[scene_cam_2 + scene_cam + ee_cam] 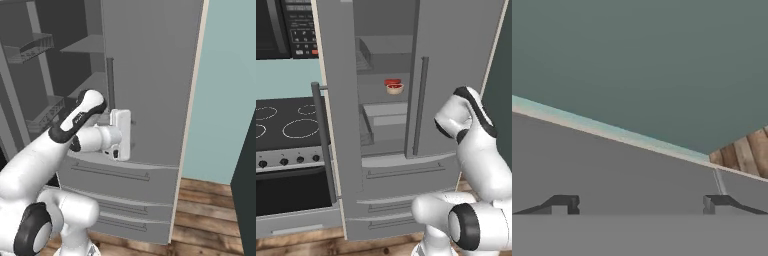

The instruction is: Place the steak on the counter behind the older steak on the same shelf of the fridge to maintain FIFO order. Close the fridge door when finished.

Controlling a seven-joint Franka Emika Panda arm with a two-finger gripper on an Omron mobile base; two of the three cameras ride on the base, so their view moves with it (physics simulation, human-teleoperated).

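From the left base cam we see the fridge (406,125) w/ left door open and the older steak (394,86), red meat in a tan bowl, on the shelf (373,95) at 12 o'clock. Hand cam: jaws wide apart, empty, facing grey fridge panel.

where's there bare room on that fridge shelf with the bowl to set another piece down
The shelf is bare to the left of the older steak in its tan bowl, toward the open left door. Any room behind the bowl cannot be told from here. To its right the closed right door blocks hand access. The end effector is open, holding nothing.
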